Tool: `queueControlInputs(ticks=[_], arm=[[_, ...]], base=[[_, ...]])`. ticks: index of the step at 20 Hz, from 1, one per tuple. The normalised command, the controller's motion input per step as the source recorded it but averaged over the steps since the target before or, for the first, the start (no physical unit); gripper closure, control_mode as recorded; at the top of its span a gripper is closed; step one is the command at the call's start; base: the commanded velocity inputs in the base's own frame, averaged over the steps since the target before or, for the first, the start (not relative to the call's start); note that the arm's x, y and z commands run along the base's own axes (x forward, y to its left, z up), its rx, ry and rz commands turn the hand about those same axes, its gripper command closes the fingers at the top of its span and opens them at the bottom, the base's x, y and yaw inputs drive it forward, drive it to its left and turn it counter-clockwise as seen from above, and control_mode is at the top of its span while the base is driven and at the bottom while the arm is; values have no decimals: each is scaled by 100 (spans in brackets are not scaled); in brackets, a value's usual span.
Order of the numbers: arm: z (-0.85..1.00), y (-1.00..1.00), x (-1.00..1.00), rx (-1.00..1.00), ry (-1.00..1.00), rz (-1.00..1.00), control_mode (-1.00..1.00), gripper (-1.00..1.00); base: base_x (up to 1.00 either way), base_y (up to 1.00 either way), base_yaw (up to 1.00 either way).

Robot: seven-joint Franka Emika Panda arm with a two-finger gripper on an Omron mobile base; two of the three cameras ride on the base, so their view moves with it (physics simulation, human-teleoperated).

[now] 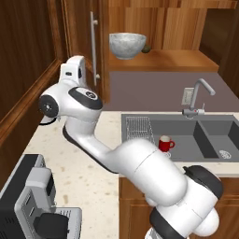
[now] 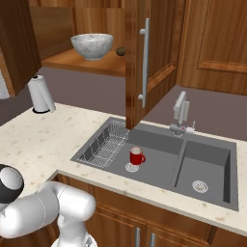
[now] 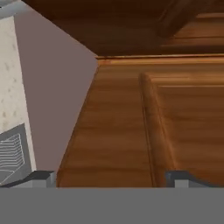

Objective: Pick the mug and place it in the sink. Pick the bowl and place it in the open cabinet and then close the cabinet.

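Note:
The speckled grey-white bowl (image 1: 127,45) (image 2: 92,46) sits upright on the wood shelf of the open cabinet (image 1: 161,59) (image 2: 82,60). The small red mug (image 1: 165,144) (image 2: 137,156) stands upright in the left basin of the dark grey sink (image 1: 186,122) (image 2: 159,144), by the drain. The cabinet door (image 1: 81,32) (image 2: 154,58) stands open, with its long metal bar handle (image 1: 94,46) (image 2: 144,62). My gripper (image 3: 111,178) is open and holds nothing. It faces the door's panelled outer side at close range, and its hand (image 1: 73,70) is just left of the door.
A white wire rack (image 1: 139,129) (image 2: 103,144) lies in the sink's left basin, and a faucet (image 1: 198,95) (image 2: 181,113) stands behind. A paper towel roll (image 2: 41,94) is on the counter at the left. A coffee machine (image 1: 32,200) sits near the counter's front. A small dark object (image 2: 120,50) lies beside the bowl.

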Motion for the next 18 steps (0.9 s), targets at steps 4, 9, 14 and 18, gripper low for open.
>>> queueControlInputs(ticks=[4,9,14,18], arm=[[5,-67,-1,2,-7,-24,-100,-100],[7,-69,28,3,0,-17,-100,-100],[11,-72,63,5,0,-7,-100,-100],[14,-65,32,10,0,0,-100,-100]], base=[[0,0,0],[0,0,0],[0,0,0],[0,0,0]])
